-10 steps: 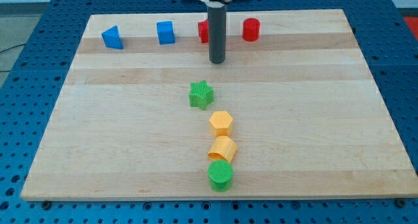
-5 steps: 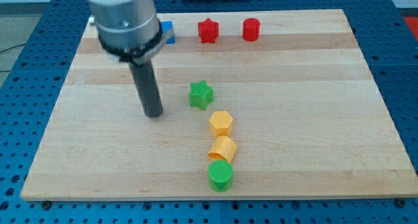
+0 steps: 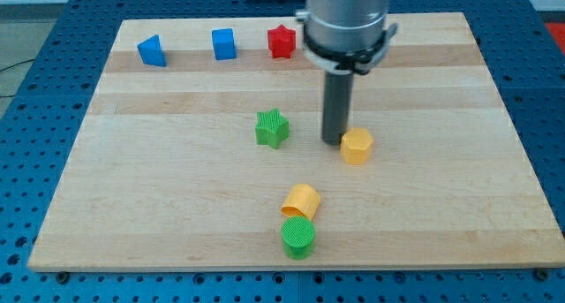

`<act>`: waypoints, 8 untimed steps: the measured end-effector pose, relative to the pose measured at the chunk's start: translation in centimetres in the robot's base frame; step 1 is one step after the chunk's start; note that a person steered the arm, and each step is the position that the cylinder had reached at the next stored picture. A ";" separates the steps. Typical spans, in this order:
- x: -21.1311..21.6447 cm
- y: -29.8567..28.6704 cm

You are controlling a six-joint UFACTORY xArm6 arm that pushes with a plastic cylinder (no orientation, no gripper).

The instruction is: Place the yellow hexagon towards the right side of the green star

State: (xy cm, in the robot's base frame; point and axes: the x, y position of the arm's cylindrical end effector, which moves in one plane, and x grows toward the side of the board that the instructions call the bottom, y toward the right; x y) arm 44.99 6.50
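A: Right of the green star [image 3: 272,127], what sits there?
B: Yellow hexagon [image 3: 357,147], near it, slightly lower. My tip [image 3: 333,140] touches hexagon's left edge, btwn it & star.
A: End effector state?
B: Plain rod, no jaws. Yellow cylinder [image 3: 301,201] & green cylinder [image 3: 298,238] well below star on desk [image 3: 159,206].

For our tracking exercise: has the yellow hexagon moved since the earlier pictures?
Yes. The yellow hexagon went toward the view's right and slightly up, from below the green star to its right.

Hexagon [image 3: 357,147] lies right of star [image 3: 272,128], tip [image 3: 333,141] between.
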 end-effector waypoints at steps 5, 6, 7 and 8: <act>4.9 5.1; 1.1 4.6; 3.2 5.4; 5.3 0.9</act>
